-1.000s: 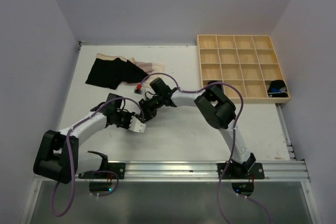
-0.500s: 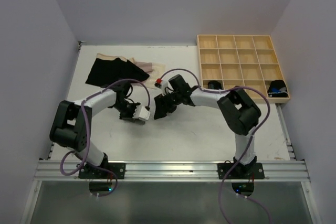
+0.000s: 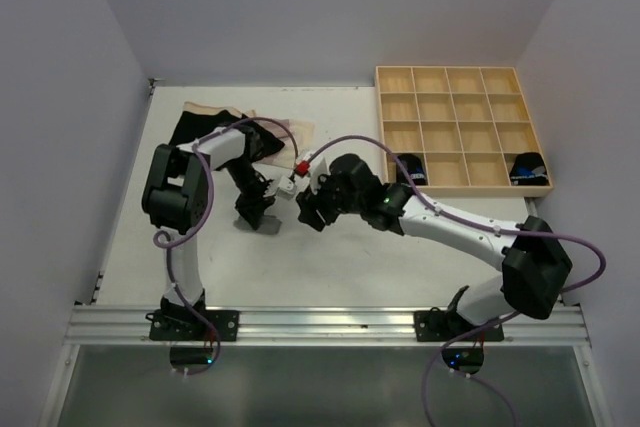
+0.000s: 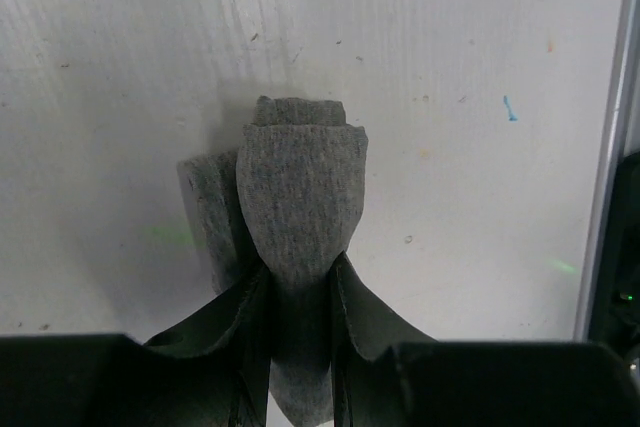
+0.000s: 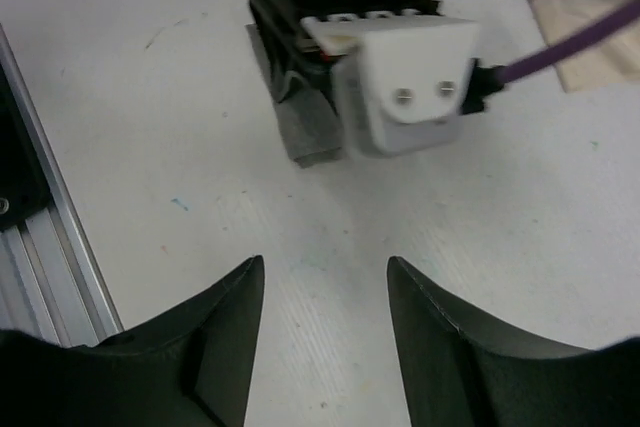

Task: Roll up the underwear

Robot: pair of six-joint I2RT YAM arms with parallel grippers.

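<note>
Nearest, the grey underwear (image 4: 300, 187) lies on the table (image 3: 380, 272) as a folded strip, not yet rolled up, the left jaws pinched on its middle. The right jaws stand open and empty just beside it. Farther back, black underwear (image 3: 192, 127) and beige underwear (image 3: 300, 133) lie flat, not yet rolled (the left arm crosses them). The tray (image 3: 462, 77) holds two dark bundles (image 3: 408, 165).

The grey underwear (image 4: 300, 187) is soft, matt, heathered knit cloth. The worktop (image 4: 470, 67) is white and matt, faintly streaked and flecked with small paint spots. The left claw (image 4: 300, 312) and right claw (image 5: 325, 297) look like matt black plastic. The tray (image 3: 450, 69) is pale bare wood. The rail (image 5: 55, 257) is brushed metal.
</note>
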